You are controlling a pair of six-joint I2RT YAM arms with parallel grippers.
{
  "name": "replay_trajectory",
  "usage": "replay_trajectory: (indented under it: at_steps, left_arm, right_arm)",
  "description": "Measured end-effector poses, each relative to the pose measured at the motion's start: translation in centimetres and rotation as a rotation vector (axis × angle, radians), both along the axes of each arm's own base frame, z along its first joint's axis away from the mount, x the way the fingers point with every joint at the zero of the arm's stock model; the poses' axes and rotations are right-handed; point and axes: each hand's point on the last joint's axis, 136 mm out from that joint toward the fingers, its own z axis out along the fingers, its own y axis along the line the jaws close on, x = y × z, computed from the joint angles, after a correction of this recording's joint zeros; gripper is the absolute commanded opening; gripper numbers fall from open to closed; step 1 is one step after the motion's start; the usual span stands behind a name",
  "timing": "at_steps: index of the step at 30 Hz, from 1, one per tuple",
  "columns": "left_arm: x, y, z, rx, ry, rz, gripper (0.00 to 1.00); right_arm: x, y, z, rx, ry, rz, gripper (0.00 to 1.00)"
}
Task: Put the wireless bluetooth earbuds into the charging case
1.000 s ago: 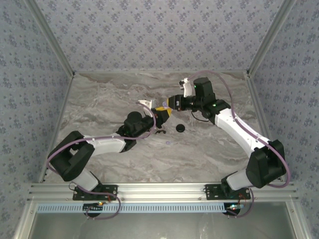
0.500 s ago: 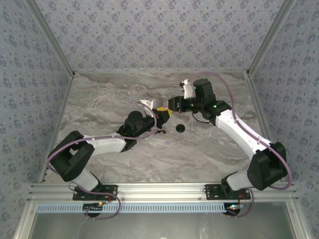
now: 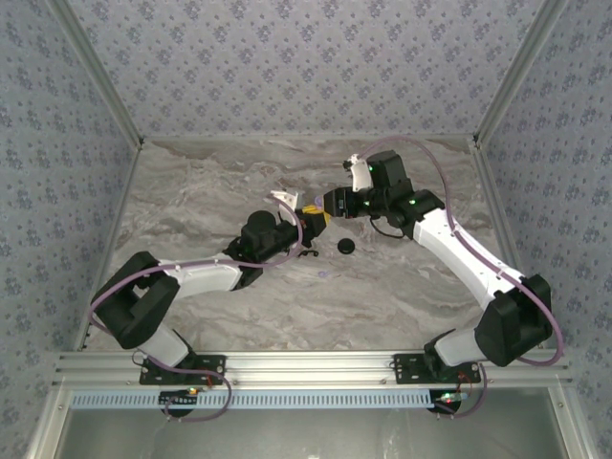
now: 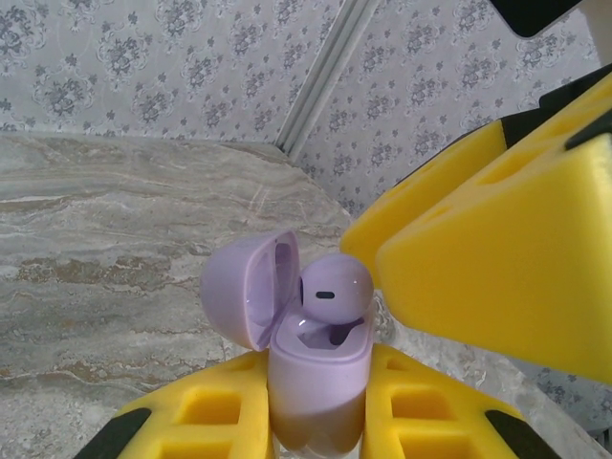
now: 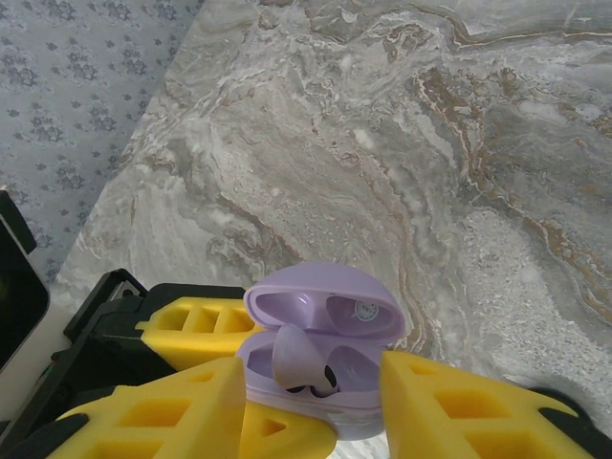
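Observation:
My left gripper is shut on the lilac charging case, which stands upright between its yellow fingers with the lid tipped open. One lilac earbud sits in a case well with its round head poking out. The right wrist view looks down on the same earbud in the case. My right gripper hovers over the case, open, its yellow fingers clear of the earbud on both sides. From above, the two grippers meet mid-table. A second tiny pale nub lies on the table.
A small black disc and a small black curved piece lie on the marble table just in front of the grippers. Patterned walls close in the back and both sides.
My right gripper's jaws have spread apart and let go of the earbud, which stays in the case. The right wrist has drawn back slightly. The left arm has held still.

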Motion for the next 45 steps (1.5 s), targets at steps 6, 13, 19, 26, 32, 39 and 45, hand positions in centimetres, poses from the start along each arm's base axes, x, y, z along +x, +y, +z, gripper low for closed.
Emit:
replay_trajectory:
  at_steps: [6, 13, 19, 26, 32, 39, 45]
  left_arm:
    - [-0.2, -0.1, 0.1, 0.013, -0.015, -0.016, 0.05]
    - [-0.4, -0.1, 0.1, 0.042, -0.034, -0.023, 0.05]
    - [-0.6, -0.2, -0.1, 0.073, -0.052, -0.032, 0.05]
    - [-0.8, -0.2, -0.1, 0.097, -0.067, -0.033, 0.05]
    - [-0.8, -0.2, -0.1, 0.105, -0.071, -0.029, 0.05]
    - [-0.6, 0.3, 0.2, 0.109, -0.075, -0.002, 0.05]
    - [0.0, 1.7, 0.5, 0.116, -0.066, 0.032, 0.05]
  right_arm:
    - [0.0, -0.3, -0.2, -0.031, 0.003, -0.014, 0.44]
    - [0.3, -0.3, -0.8, -0.072, 0.025, -0.032, 0.44]
    - [0.3, -0.4, -1.0, -0.095, 0.039, -0.041, 0.41]
    - [0.8, -0.8, -1.3, -0.128, 0.060, -0.076, 0.37]
    - [0.6, -0.7, -1.4, -0.133, 0.073, -0.077, 0.48]
    - [0.5, -0.4, -0.6, -0.125, 0.057, -0.069, 0.59]
    - [-0.6, -1.4, 1.7, -0.117, 0.008, -0.081, 0.62]
